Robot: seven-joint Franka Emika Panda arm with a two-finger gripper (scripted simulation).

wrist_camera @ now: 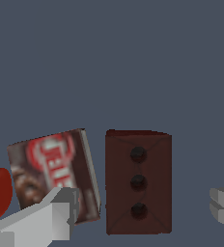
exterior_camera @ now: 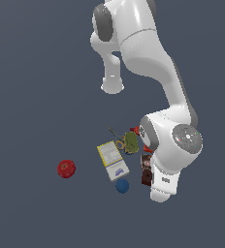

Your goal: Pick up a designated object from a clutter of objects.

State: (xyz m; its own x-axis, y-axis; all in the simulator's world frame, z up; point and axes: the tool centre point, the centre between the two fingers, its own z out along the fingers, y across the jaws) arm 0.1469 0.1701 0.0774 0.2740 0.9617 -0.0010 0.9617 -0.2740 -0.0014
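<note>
The designated object, a dark brown-maroon box (wrist_camera: 138, 182) with three dark dots, lies flat between my fingers in the wrist view. In the exterior view only its edge (exterior_camera: 146, 178) shows beside the arm's hand (exterior_camera: 163, 184). My gripper (wrist_camera: 140, 212) is open and empty, with one finger (wrist_camera: 51, 217) on one side of the box and the other finger (wrist_camera: 223, 205) on the other side, apart from it. The dark box with the red-and-white label (wrist_camera: 53, 173) lies right beside the maroon box. In the exterior view the fingers are hidden under the hand.
The clutter lies to the exterior view's left of the hand: an olive-green lump (exterior_camera: 131, 142), a white-yellow box with a blue logo (exterior_camera: 117, 171), a blue ball (exterior_camera: 122, 186). A red drill (exterior_camera: 135, 131) is partly hidden by the arm. A red ball (exterior_camera: 66, 168) lies apart, farther left.
</note>
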